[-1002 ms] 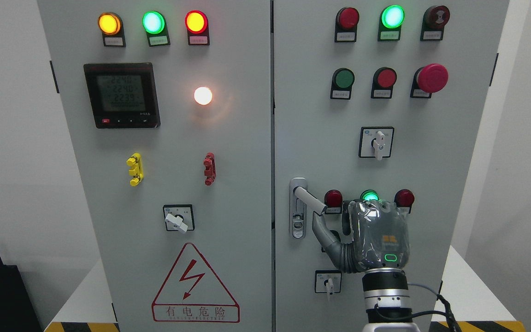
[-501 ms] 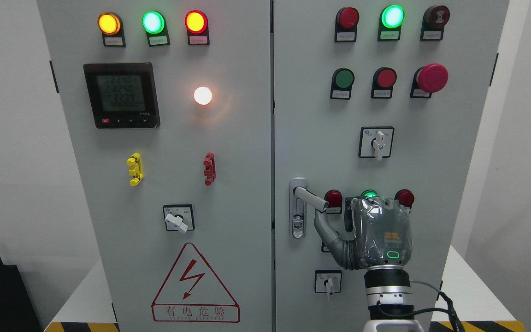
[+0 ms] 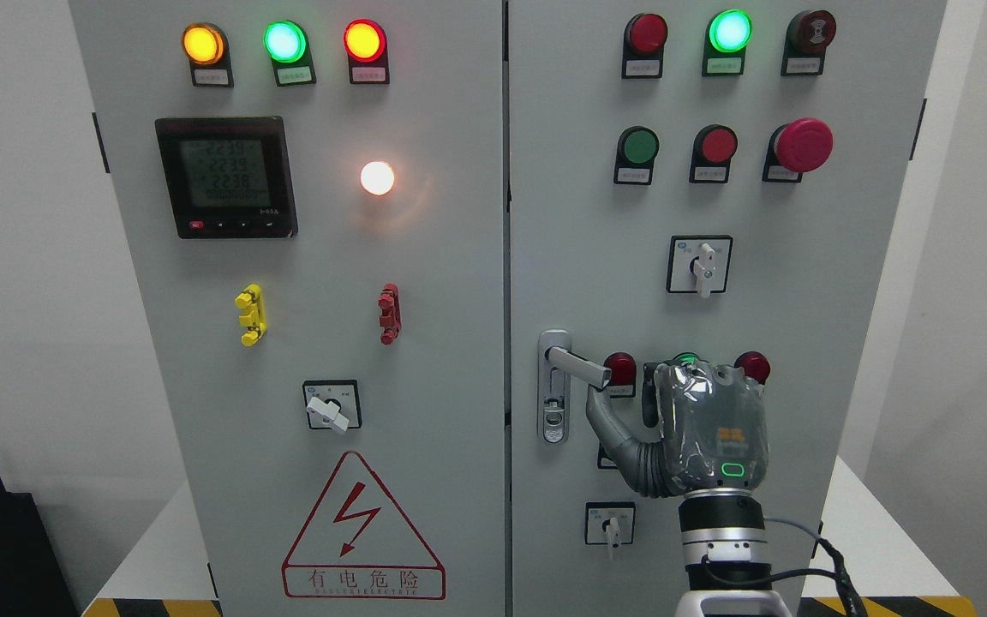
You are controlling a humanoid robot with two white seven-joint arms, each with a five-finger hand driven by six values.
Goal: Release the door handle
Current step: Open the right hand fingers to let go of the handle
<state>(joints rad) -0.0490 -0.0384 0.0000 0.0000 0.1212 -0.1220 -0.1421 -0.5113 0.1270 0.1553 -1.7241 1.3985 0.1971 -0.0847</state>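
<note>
The silver door handle (image 3: 577, 367) sits on the right cabinet door (image 3: 596, 214), its lever pointing right and sloping slightly down from its lock plate (image 3: 553, 403). My right hand (image 3: 639, 404) comes up from the bottom edge, its back towards the camera, just right of the lever. Its thumb (image 3: 607, 422) stretches up-left, and the tip lies right under the lever's free end. The fingers are not wrapped around the lever, but the hand is closed. The palm hides most of a green lamp (image 3: 687, 359).
Red lamps (image 3: 620, 368) flank the hand, and a rotary switch (image 3: 611, 523) sits below its thumb. Another rotary switch (image 3: 699, 264) and a red mushroom button (image 3: 802, 144) are higher up. The left door (image 3: 331, 257) carries a meter, lamps and a warning triangle.
The lever has swung up from a steeper downward slant towards level. My right hand has shifted slightly to the right, its thumb staying under the lever's end.
</note>
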